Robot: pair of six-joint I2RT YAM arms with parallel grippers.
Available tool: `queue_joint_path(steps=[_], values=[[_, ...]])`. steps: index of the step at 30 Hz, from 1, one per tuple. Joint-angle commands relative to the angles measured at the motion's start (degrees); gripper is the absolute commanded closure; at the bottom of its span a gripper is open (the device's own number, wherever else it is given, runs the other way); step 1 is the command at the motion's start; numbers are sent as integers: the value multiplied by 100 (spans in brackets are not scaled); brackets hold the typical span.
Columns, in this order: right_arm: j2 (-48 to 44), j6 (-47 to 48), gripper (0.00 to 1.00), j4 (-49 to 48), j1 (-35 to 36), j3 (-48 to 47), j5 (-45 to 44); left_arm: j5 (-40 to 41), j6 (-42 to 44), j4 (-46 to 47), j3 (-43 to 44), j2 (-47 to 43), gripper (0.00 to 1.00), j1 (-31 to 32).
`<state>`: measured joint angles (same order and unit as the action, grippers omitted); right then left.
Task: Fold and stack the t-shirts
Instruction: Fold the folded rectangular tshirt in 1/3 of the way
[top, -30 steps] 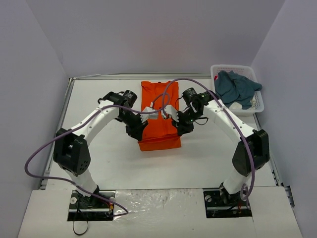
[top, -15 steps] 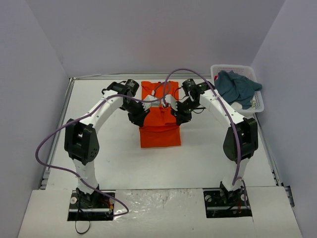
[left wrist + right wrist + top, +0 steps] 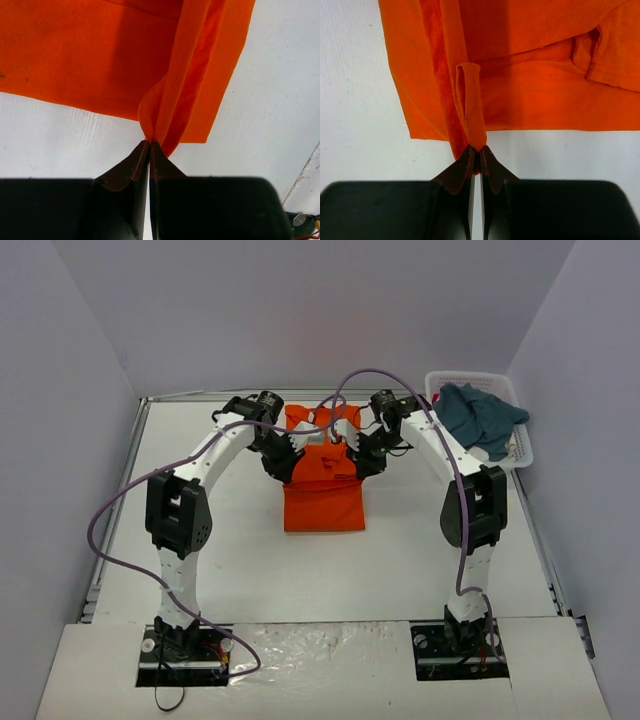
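The orange t-shirt (image 3: 322, 495) lies on the white table's middle, its near part folded into a rectangle. My left gripper (image 3: 297, 445) is shut on a pinch of the shirt's left edge (image 3: 165, 100), lifted off the table. My right gripper (image 3: 345, 439) is shut on the shirt's right edge, where a narrow loop of orange cloth (image 3: 469, 107) rises from the closed jaws. Both grippers hang close together above the shirt's far half. The teal-blue t-shirt (image 3: 478, 417) sits bunched in the basket at the back right.
A white lattice basket (image 3: 520, 445) stands at the table's back right corner against the right wall. Purple cables (image 3: 352, 380) arc over both arms. A raised rail (image 3: 128, 455) runs along the table's left edge. Bare white table (image 3: 220, 540) surrounds the orange shirt.
Both grippers have carried the shirt's held edge away from the arm bases toward the far end. The near fold has slid a little toward the far end.
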<state>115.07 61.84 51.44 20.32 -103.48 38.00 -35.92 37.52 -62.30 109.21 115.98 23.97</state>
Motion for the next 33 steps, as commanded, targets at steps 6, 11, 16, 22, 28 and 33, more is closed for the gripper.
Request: queue_joint_path(steps=[6, 11, 16, 22, 28, 33], values=[[586, -182, 100, 191, -168, -480, -73, 59, 493, 78, 408, 100, 98, -41], [842, -199, 100, 191, -221, -787, -100, 59, 537, 69, 698, 407, 98, -120], [1070, -208, 100, 191, -291, -1051, -135, 59, 564, 60, 1076, 671, 98, -147], [1334, -225, 100, 191, -353, -1376, -152, 59, 608, -19, 1454, 1005, 98, -164], [1589, -243, 100, 191, -370, -1613, -188, 68, 634, -10, 1577, 1137, 97, -190], [1773, -252, 100, 191, -370, -1728, -187, 68, 617, 16, 1639, 1233, 98, -217]])
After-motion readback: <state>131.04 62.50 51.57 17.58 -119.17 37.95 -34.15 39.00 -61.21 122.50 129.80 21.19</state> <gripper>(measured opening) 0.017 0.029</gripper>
